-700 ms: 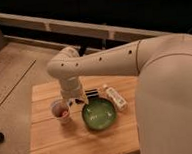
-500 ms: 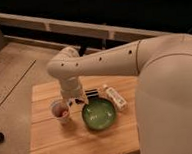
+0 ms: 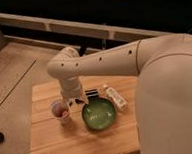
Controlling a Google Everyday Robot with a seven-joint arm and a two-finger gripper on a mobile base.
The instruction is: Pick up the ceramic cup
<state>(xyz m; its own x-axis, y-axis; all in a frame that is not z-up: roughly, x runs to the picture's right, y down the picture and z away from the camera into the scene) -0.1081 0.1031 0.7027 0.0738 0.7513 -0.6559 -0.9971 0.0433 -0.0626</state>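
Pale ceramic cup (image 3: 61,110) on wooden table (image 3: 50,145); hand (image 3: 77,99) just beside, mostly hidden under arm (image 3: 98,61); grip cannot tell.

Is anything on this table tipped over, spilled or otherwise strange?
Only the white bottle: it seems to lie on its side beside the green bowl. The ceramic cup stands upright, and nothing is spilled. The gripper sits between cup and bowl.

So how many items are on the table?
4: cup at left, bowl in the middle, bottle right of the bowl, small dark object behind the bowl. The gripper hangs between cup and bowl; the arm may hide more.
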